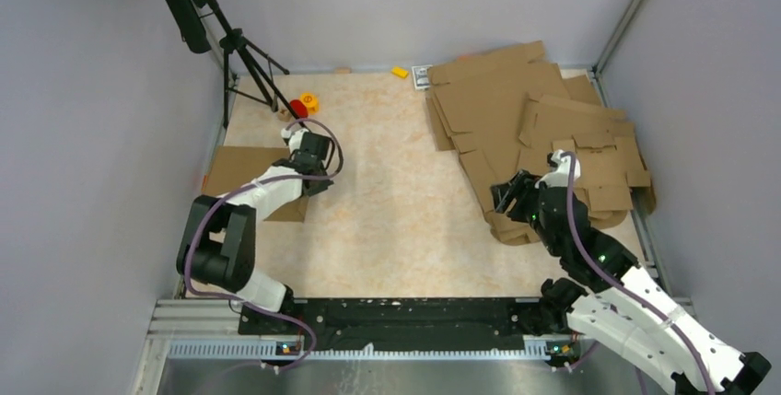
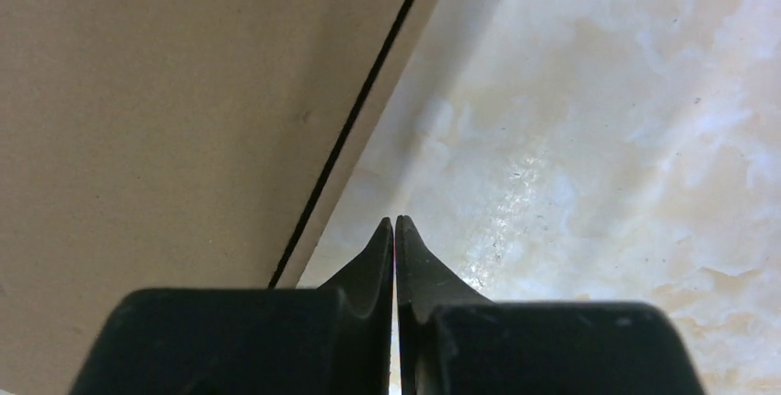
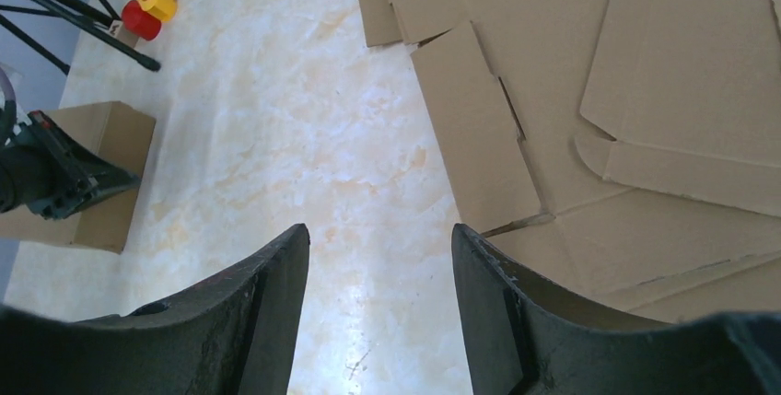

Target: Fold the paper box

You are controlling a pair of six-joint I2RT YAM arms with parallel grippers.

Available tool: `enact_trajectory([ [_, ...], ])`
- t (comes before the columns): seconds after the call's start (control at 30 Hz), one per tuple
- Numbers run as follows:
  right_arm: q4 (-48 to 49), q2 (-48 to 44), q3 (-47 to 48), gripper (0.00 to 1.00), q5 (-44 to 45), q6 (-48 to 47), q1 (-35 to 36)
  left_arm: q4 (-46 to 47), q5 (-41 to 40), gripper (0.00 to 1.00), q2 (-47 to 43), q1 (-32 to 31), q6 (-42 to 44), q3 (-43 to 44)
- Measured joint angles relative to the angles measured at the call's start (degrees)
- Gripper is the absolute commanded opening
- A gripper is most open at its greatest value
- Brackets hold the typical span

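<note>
The plain brown corrugated paper box (image 1: 235, 165) lies at the left, well apart from the right-hand stack of flat brown cardboard blanks (image 1: 516, 110). The left gripper (image 2: 396, 222) is kept pinched shut and empty at its right edge, probably for pressing. The right gripper (image 3: 379, 240) is held half spread and empty over the stack's near-left edge.

right claw (image 3: 378, 229): jaws apart over table (image 3: 304, 119) | cardboard blanks (image 3: 645, 91): at right finger

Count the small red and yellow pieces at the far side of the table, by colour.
Red piece: 1
Yellow pieces: 2
Total: 3
</note>
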Motion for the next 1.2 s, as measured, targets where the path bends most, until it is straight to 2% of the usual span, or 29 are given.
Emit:
enact_trajectory([
  [0.07,0.5,0.8,0.0,0.65,-0.9,-1.1,0.0,-0.6,-0.1,0.04,-0.2,0.0,0.6,0.7],
  [0.13,1.0,1.8,0.0,0.80,-1.5,-3.1,0.0,-1.0,0.9,0.17,-1.5,0.0,1.4,0.9],
  [0.17,1.2,2.3,0.0,0.81,-1.4,-3.8,0.0,-1.2,1.6,0.26,-2.6,0.0,2.1,0.9],
  [0.2,1.7,3.0,-0.1,0.82,-0.7,-5.2,0.0,-1.4,3.6,0.36,-4.5,0.0,2.9,0.9],
  [0.3,6.2,3.6,-2.8,0.82,1.9,-8.5,-0.1,-1.1,8.8,0.82,-11.1,0.1,6.0,0.8],
  [0.33,8.2,3.8,-4.4,0.82,2.3,-9.4,-0.7,-0.4,10.5,0.92,-14.1,0.1,6.8,0.5],
  [0.37,9.3,4.2,-5.3,0.82,2.0,-10.0,-1.5,0.2,11.7,0.98,-16.9,0.1,7.7,-0.1],
  [0.47,14.0,8.9,-6.2,0.84,-1.6,-10.3,-8.9,2.8,12.4,0.99,-26.9,0.0,9.5,-3.4],
  [0.57,24.4,14.9,-8.9,0.86,-5.2,-11.0,-18.6,6.1,9.0,0.99,-35.5,0.0,11.4,-8.9],
  [0.67,35.3,17.9,-15.1,0.87,-4.3,-14.3,-22.0,13.5,5.2,0.99,-39.6,0.3,13.6,-16.1],
  [0.7,38.0,18.9,-16.6,0.91,-4.1,-15.4,-22.7,15.9,4.2,0.99,-39.9,0.3,14.2,-18.0],
  [0.8,44.6,23.4,-18.3,0.94,-3.0,-19.9,-24.5,21.3,-0.5,0.99,-37.3,0.8,17.5,-22.0],
  [1.0,61.0,33.6,-19.0,0.95,3.3,-30.6,-25.5,32.0,-6.1,0.99,-27.1,4.8,25.6,-22.3],
  [1.2,74.6,42.1,-23.2,0.94,8.0,-33.2,-29.0,47.4,-1.0,0.98,-22.8,13.0,29.9,-28.5],
])
